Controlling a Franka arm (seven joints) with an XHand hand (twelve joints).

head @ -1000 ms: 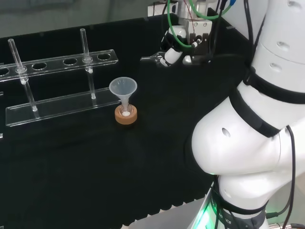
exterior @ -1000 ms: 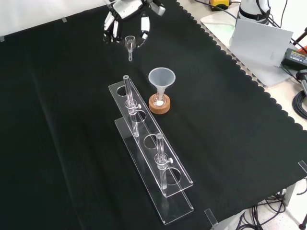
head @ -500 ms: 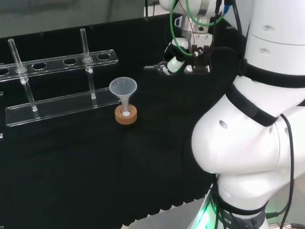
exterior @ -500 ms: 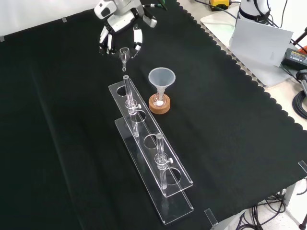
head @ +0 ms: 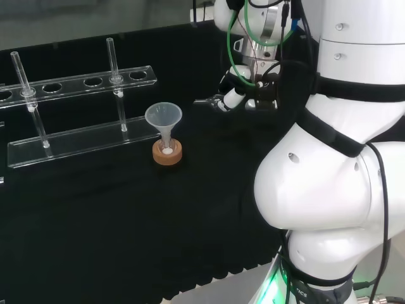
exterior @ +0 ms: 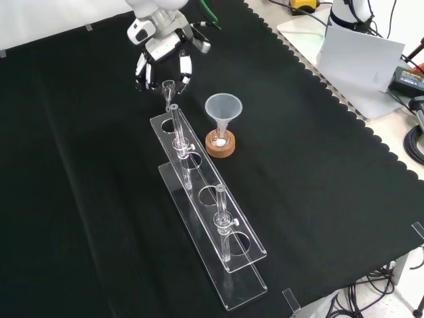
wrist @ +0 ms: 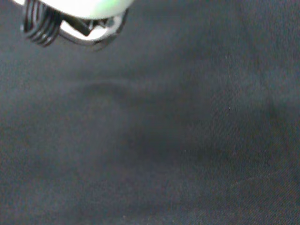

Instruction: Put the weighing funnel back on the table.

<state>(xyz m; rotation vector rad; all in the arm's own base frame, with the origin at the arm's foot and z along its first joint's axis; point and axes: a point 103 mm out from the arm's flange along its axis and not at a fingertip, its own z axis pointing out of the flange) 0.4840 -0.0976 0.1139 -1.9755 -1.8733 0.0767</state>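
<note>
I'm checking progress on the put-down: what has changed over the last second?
The hand, still holding the weighing funnel, has moved down the front view toward the test tube rack and sits lower in the head view. Nothing was let go. The funnel, its cork ring and the rack stayed put.

We see the table (exterior: 331,199) covered by a black cloth, matt and finely woven, with soft creases. The robot hand (exterior: 161,48) has smooth, glossy white shells with black parts, and the arm's links (head: 316,190) share that polished white sheen. The weighing funnel (exterior: 167,87) is clear and colourless; we cannot tell whether it is glass or plastic. The funnel (exterior: 223,106) looks like milky, translucent plastic. The cork ring (exterior: 220,147) is brown, dull and grainy. The rack (head: 76,136) is clear glossy plastic sheet, and the tubes (head: 111,57) are clear too.
</note>
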